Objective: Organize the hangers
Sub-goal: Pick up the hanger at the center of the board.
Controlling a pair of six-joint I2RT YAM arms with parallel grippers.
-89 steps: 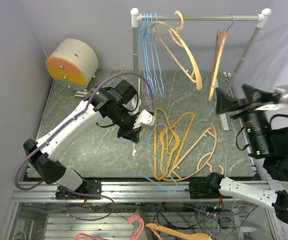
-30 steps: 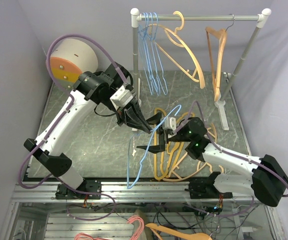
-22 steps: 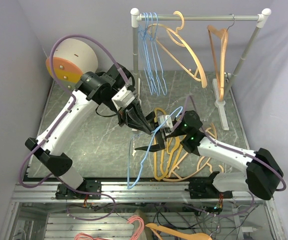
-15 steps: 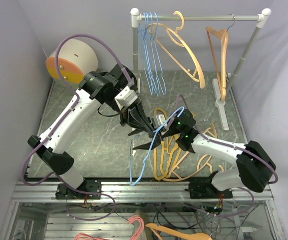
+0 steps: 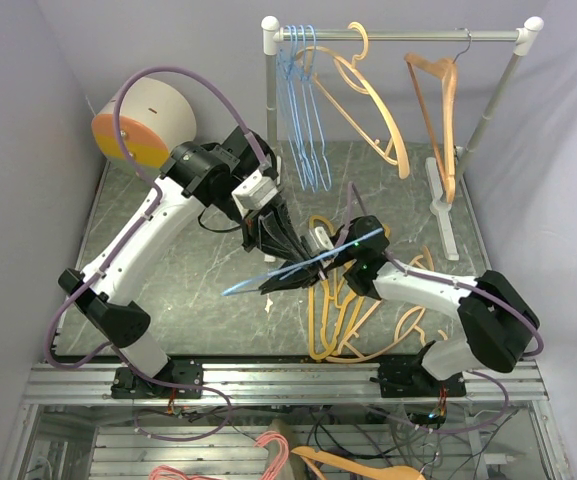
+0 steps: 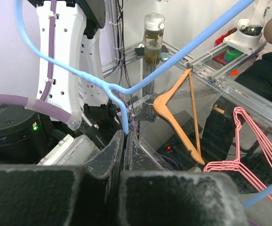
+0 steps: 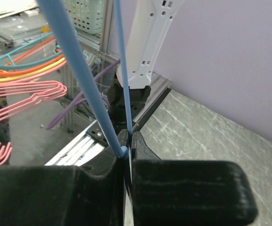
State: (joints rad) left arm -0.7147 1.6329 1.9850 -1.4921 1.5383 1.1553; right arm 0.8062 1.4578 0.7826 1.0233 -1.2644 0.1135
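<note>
Top external view shows one light-blue wire hanger (image 5: 366, 237) lifted off the table (image 5: 158, 280) at mid-frame, lying almost level between the two arms. The other blue hangers (image 5: 303, 130) and two orange ones (image 5: 373, 100) hang from the rail (image 5: 398, 36) along the upper edge. A tangle of orange hangers (image 5: 353, 305) lies on the table just below and to the right of the held one. The likeliest trouble from here is that both arms have the same thin wire. If either moves without the other letting go, the wire could bend, or it could twist in the pinch and swing its long free end down into the orange tangle. A careless release could also drop the hanger, or leave it gripped at an angle that keeps its hook from reaching the rail. The left gripper (image 5: 298, 258) is clamped tight; in the left wrist view its fingers (image 6: 112, 150) meet around the blue strand just below where the wire forks. The right gripper (image 5: 286, 281) is likewise closed; in the right wrist view its fingers (image 7: 121, 141) nip the wire with no visible gap, and two blue strands rise from the pinch toward the top of the frame. Neither claw touches anything else that I can see.
</note>
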